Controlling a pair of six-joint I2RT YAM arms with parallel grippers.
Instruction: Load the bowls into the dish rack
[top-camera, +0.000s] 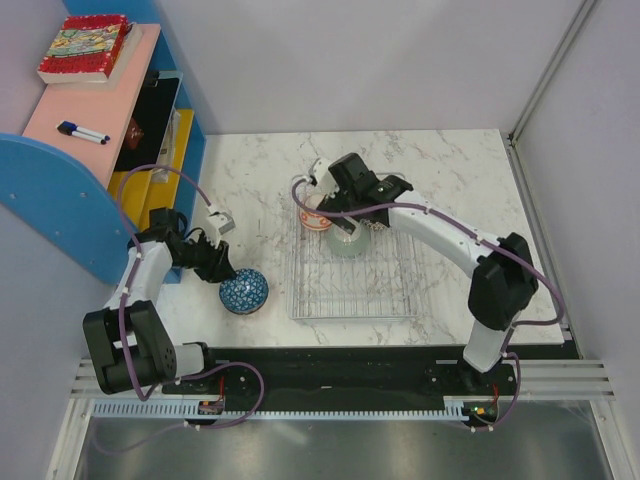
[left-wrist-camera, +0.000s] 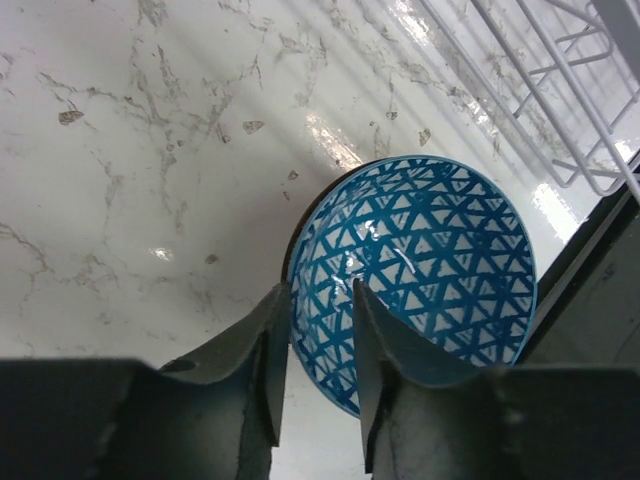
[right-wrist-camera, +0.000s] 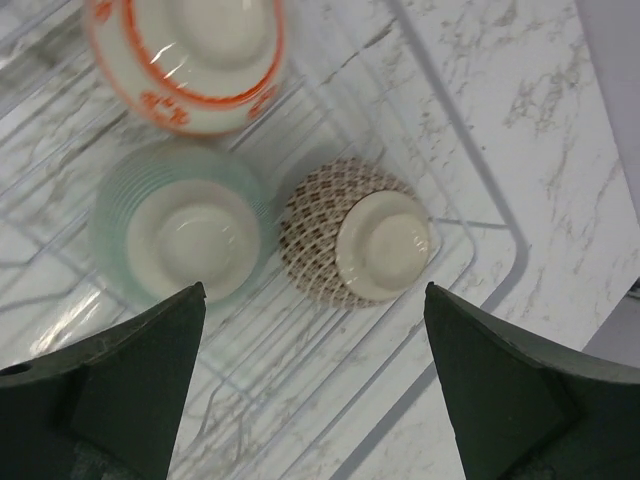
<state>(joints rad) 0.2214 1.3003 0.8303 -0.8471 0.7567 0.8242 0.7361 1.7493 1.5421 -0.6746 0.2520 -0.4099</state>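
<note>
Blue bowl (left-wrist-camera: 430, 260) is sitting on the desk (left-wrist-camera: 150, 150), outside the rack (top-camera: 352, 290) and near its near-left corner.

Left hand (left-wrist-camera: 319, 290) is straddling the bowl's rim, one finger inside and one outside. We are not able to tell whether the pads are pressing the wall (the gap is looking narrow).

Right hand (right-wrist-camera: 312, 290) is hanging over the rack's far-left part, jaws spread wide and gripping nothing.

Beneath it we are seeing three bowls lying upside down inside the rack. The green bowl (right-wrist-camera: 185, 235) and brown bowl (right-wrist-camera: 355, 240) are side by side, and the orange bowl (right-wrist-camera: 190, 50) is just beyond the green one.
</note>
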